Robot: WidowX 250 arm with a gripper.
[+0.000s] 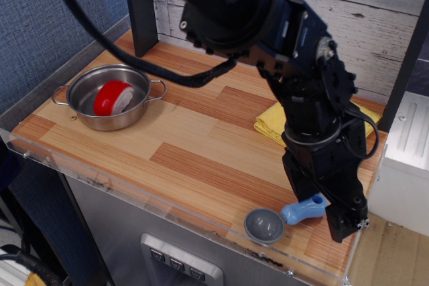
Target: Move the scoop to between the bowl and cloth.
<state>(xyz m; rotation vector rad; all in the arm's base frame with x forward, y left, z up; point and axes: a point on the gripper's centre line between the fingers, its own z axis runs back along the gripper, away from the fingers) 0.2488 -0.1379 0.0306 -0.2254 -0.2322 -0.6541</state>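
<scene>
The scoop (268,224) lies near the front right corner of the table, grey cup toward the front and light-blue handle (305,210) pointing right. My gripper (322,213) is low over it and open, one finger on each side of the handle's end. The steel bowl (86,120) stands at the left of the table. The yellow cloth (273,122) lies at the back right, mostly hidden behind my arm. The gap between bowl and cloth is bare wood.
A red-and-white round thing (112,97) sits inside the bowl. A black post (139,6) stands at the back left. A clear raised lip (167,207) runs along the table's front edge. A white unit (407,145) stands right of the table.
</scene>
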